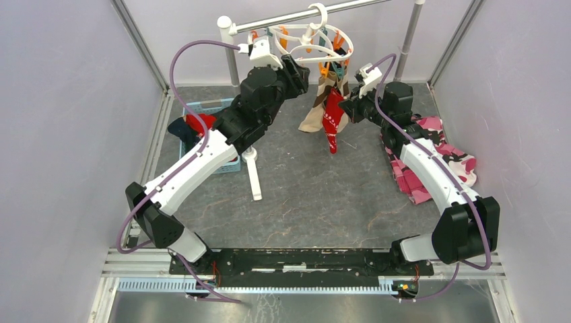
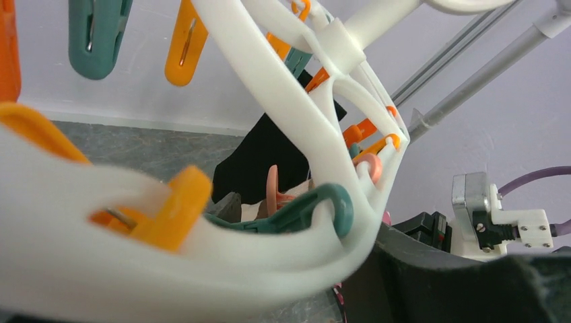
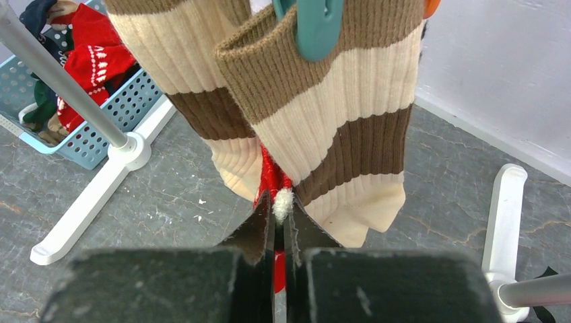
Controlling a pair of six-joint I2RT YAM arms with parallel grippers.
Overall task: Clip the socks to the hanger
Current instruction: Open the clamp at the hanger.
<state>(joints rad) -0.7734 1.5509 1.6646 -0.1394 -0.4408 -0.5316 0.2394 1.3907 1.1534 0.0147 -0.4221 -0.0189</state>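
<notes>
The white ring hanger (image 1: 322,48) hangs by its hook from the rack, with orange and teal clothespins (image 2: 303,210) dangling from it. Two brown-and-beige striped socks (image 3: 323,114) hang from teal clothespins (image 3: 316,27). My right gripper (image 3: 278,205) is shut on a red sock (image 3: 269,176) with white trim, just below and in front of the striped ones. My left gripper (image 1: 299,73) is up against the hanger ring (image 2: 202,262), which lies blurred across its jaws. Only one dark finger (image 2: 458,282) shows, but the jaws stand partly open.
A blue basket (image 1: 202,106) at the left holds more socks, one of them red (image 3: 94,60). The silver rack pole (image 1: 296,19) and its white feet (image 1: 252,171) stand round the hanger. A pink camouflage cloth (image 1: 438,155) lies at the right.
</notes>
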